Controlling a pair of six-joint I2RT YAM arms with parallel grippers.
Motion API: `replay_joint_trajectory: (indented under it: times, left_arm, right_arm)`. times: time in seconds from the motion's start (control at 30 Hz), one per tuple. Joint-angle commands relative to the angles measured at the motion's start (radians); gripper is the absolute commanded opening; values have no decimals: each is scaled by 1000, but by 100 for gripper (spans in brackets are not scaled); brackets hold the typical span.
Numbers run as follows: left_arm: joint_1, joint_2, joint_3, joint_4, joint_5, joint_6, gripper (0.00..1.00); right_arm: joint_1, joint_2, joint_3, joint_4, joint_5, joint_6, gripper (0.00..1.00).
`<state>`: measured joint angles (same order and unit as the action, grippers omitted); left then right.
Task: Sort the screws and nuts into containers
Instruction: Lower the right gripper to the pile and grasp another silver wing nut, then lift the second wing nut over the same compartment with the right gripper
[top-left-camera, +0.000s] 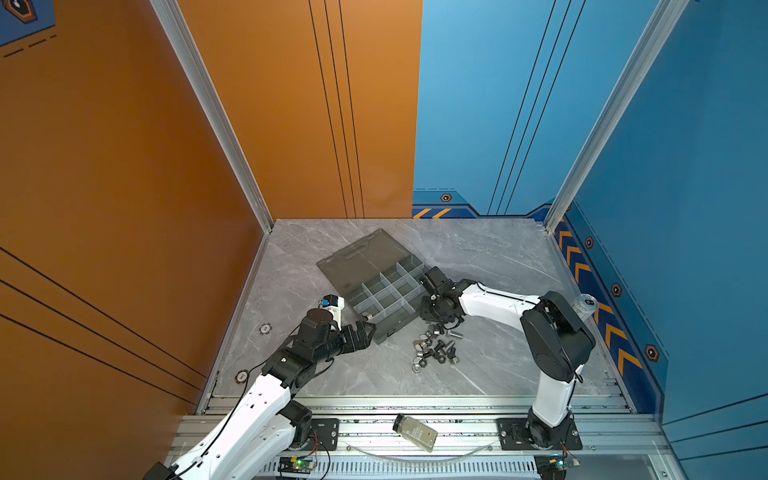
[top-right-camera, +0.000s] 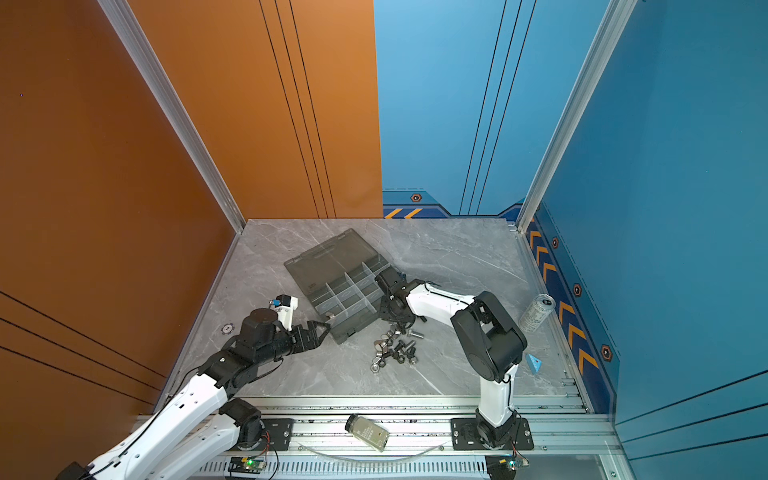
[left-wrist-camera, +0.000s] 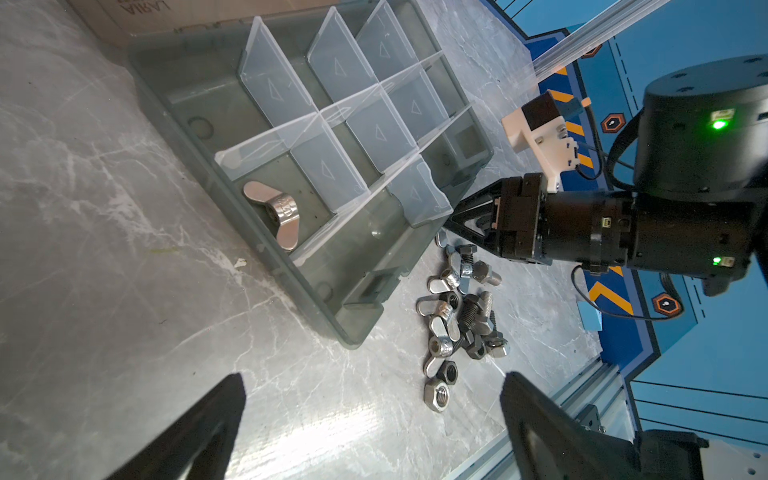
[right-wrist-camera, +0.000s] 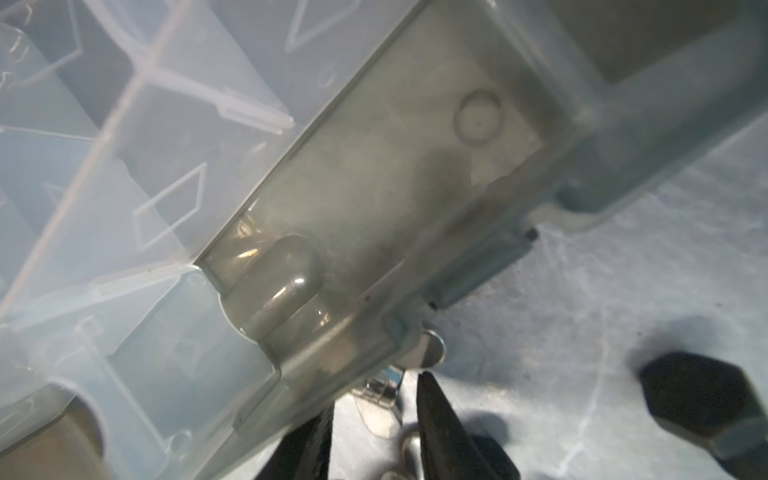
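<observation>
The smoky-grey organiser box (top-left-camera: 395, 330) lies open on the table, its containers (left-wrist-camera: 374, 124) split by pale dividers. One silver wing nut (left-wrist-camera: 276, 212) rests in the corner cell nearest my left gripper (left-wrist-camera: 372, 380). That gripper is open and empty, just off the box's front-left corner (top-left-camera: 370, 336). In front of the box lies a loose pile of nuts (top-left-camera: 419, 353) and black screws (top-left-camera: 442, 347), with a silver screw (top-right-camera: 415, 333) at its edge. My right gripper (right-wrist-camera: 376, 395) points down at the pile's far end beside the box wall (right-wrist-camera: 415, 187), its jaws narrow around a wing nut (right-wrist-camera: 382, 388).
A clear bottle with an olive label (top-left-camera: 415, 432) lies on the front rail. A silver can (top-right-camera: 537, 312) and a small blue pyramid (top-right-camera: 533, 362) sit by the right wall. Two round discs (top-left-camera: 266, 329) lie near the table's left edge. The box lid (top-left-camera: 361, 257) lies flat behind the cells.
</observation>
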<state>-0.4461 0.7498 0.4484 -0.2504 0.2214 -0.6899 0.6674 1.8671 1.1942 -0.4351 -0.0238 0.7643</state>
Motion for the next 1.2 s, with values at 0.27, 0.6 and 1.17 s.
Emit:
replay_joint_trajectory:
  times: [0.27, 0.6, 1.17]
  left_arm:
    - [-5, 10, 17, 28, 10, 2, 98]
    - [-6, 14, 19, 28, 9, 3, 98]
    - [-5, 8, 15, 35, 10, -1, 98]
  right_arm:
    - [-8, 48, -22, 32, 28, 13, 36]
    - [-9, 31, -42, 24, 27, 10, 16]
    - [-11, -274, -154, 57, -11, -199, 0]
